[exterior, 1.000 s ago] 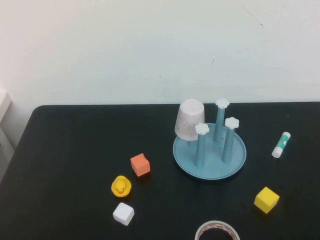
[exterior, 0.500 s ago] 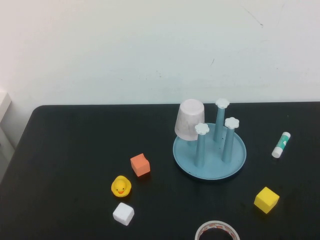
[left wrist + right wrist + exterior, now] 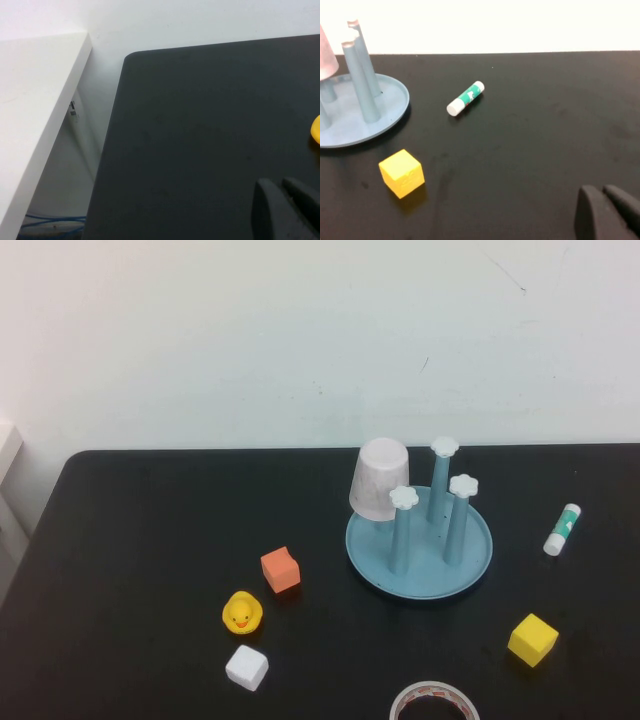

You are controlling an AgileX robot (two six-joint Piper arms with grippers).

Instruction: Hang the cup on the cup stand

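Setting: black table (image 3: 150,540) against a plain white wall (image 3: 300,340); white shelf edge (image 3: 35,110) off the table's left corner.
Cup stand (image 3: 420,545): light blue round dish right of table centre, with upright blue pegs; 3 white flower caps show.
Cup (image 3: 379,479): pale pink, upside down over the peg at 10 o'clock on the dish, tilted slightly outward, its rim clear of the table.
Orange cube (image 3: 281,570): at 9 o'clock from the stand, near it.
Rubber duck (image 3: 242,613): yellow, at 7 o'clock from the orange cube, just beside it.
White cube (image 3: 247,667): at 6 o'clock from the duck, near.
Yellow cube (image 3: 533,639): at 4 o'clock from the stand, apart from the dish.
Glue stick (image 3: 562,529): white and green, lying on its side at 3 o'clock from the stand, well apart.
Tape roll (image 3: 434,704): at 6 o'clock from the stand, cut by the near edge of the high view.
Left gripper (image 3: 285,200): over bare table near its left corner, jaws pressed together, holding nothing.
Right gripper (image 3: 607,207): over bare table on the right side, well apart from the yellow cube, jaws together, holding nothing.
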